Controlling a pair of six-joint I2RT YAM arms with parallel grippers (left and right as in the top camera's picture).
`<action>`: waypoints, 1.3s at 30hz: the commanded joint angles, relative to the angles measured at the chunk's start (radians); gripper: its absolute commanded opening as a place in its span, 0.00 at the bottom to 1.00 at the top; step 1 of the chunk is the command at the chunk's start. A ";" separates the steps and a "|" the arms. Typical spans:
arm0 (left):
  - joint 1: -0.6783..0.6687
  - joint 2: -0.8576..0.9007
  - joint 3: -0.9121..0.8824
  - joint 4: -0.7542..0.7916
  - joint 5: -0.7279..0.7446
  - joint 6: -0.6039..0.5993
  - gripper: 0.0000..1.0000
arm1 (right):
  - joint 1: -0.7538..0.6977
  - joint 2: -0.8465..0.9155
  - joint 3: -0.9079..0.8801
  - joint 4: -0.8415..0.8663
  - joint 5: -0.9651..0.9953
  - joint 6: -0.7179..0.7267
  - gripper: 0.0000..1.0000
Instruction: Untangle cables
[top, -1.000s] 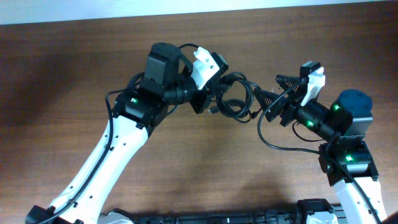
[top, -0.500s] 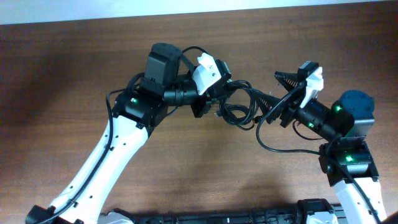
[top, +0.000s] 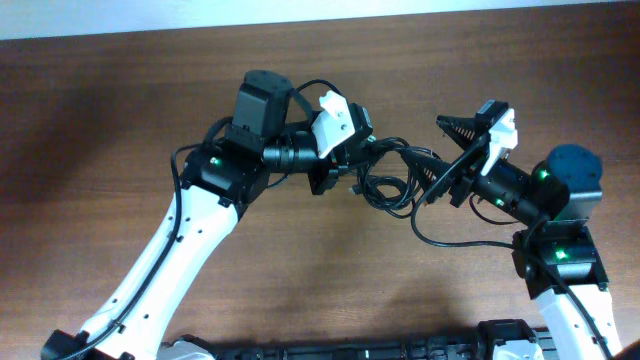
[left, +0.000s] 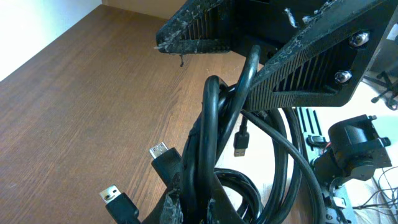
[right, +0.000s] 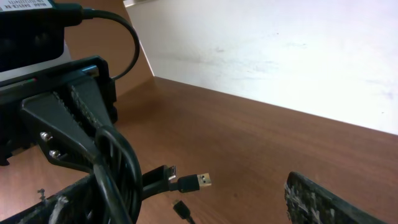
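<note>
Left arm (top: 180, 250) jaws clamped tight; right arm (top: 520, 190) jaws spread wide.

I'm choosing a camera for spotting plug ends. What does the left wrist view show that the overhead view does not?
Only the left wrist view: three plug ends up close, a flat USB plug, another plug above it, and a small plug hanging free. Only the overhead view: both arms and a cable loop sagging toward the right arm. Both: the left gripper shut on the black cables and the open right gripper beside the tangle, over the wooden table.
</note>
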 joint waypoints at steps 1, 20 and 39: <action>-0.005 -0.017 0.018 -0.013 0.094 0.023 0.00 | -0.003 0.006 0.014 0.036 0.031 -0.004 0.88; -0.005 -0.017 0.018 -0.013 0.170 0.028 0.00 | -0.003 0.023 0.014 0.117 0.072 -0.003 0.88; -0.004 -0.017 0.018 0.015 0.073 0.042 0.00 | -0.003 0.068 0.014 0.100 -0.137 -0.001 0.88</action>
